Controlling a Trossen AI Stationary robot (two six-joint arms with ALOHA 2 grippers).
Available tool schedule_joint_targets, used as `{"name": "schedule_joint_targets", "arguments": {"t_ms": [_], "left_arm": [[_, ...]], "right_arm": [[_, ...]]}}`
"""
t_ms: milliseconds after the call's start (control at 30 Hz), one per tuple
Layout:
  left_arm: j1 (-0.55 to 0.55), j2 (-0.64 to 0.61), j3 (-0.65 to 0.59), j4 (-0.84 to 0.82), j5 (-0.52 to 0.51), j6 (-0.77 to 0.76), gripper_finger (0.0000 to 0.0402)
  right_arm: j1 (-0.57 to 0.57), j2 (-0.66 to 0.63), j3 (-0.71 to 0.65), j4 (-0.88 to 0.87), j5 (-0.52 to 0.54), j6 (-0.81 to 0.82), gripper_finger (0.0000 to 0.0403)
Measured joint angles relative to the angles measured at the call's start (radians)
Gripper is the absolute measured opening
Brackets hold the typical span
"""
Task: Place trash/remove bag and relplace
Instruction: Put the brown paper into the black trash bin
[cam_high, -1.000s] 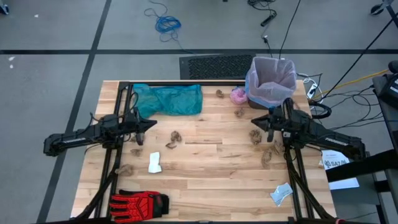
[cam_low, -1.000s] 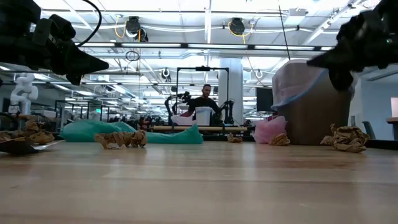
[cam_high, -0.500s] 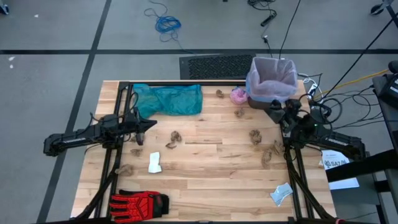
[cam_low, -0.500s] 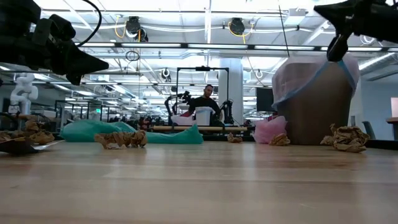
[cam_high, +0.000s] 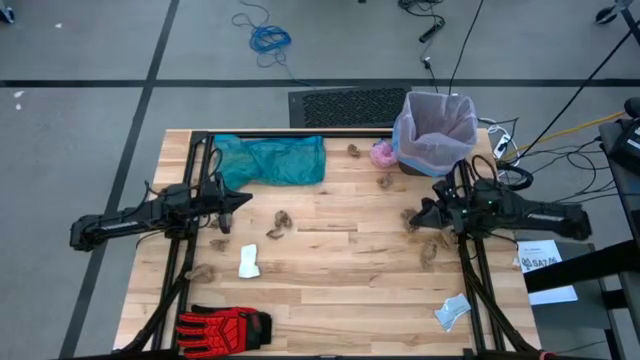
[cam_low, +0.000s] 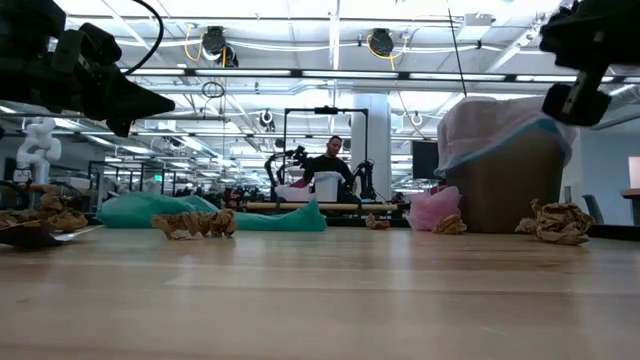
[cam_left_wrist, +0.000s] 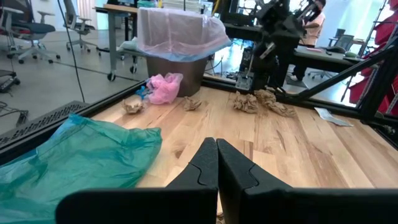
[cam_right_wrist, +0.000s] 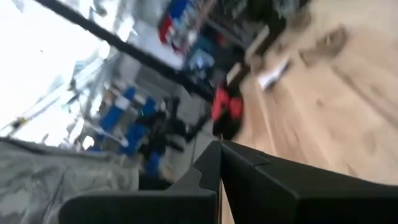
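The pale pink-lavender bag (cam_high: 436, 135) lines a bin (cam_low: 505, 190) at the table's far right, its rim folded over the bin's top; it also shows in the left wrist view (cam_left_wrist: 180, 31). My right gripper (cam_high: 416, 213) is shut and empty. It hangs above the table just near of the bin, over crumpled brown paper (cam_high: 410, 220), and shows at the upper right of the low view (cam_low: 565, 103). My left gripper (cam_high: 246, 198) is shut and empty, held above the table's left half; its closed fingers show in the left wrist view (cam_left_wrist: 217, 155).
A teal-green bag (cam_high: 270, 160) lies at the far left. A small pink wad (cam_high: 383, 153) lies beside the bin. Brown paper scraps (cam_high: 280, 222) are scattered about. White paper bits (cam_high: 249, 262) and a red glove (cam_high: 225, 326) lie near the front.
My right gripper swung up toward the bin and turned to point at it. It then came back toward the near edge and turned to point toward the table's left again. It has stayed shut.
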Motion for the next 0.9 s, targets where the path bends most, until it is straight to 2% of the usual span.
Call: {"name": "schedule_joint_targets", "arguments": {"t_ms": [167, 333, 400, 633, 800, 900], "left_arm": [[0.000, 0.000, 0.000, 0.000, 0.000, 0.000, 0.0000], [0.000, 0.000, 0.000, 0.000, 0.000, 0.000, 0.0000], [0.000, 0.000, 0.000, 0.000, 0.000, 0.000, 0.0000], [0.000, 0.000, 0.000, 0.000, 0.000, 0.000, 0.0000], [0.000, 0.000, 0.000, 0.000, 0.000, 0.000, 0.0000], [0.000, 0.000, 0.000, 0.000, 0.000, 0.000, 0.0000]], "right_arm": [[0.148, 0.202, 0.245, -0.293, 0.105, -0.053, 0.0000], [0.245, 0.465, 0.441, -0.602, 0.287, -0.110, 0.0000], [0.260, 0.564, 0.470, -0.656, 0.319, -0.088, 0.0000], [0.259, 0.830, 0.514, -0.699, 0.294, -0.023, 0.0009], [0.259, 0.950, 0.562, -0.841, 0.320, -0.009, 0.0056], [0.259, 0.993, 0.571, -0.846, 0.373, -0.022, 0.0101]]}}
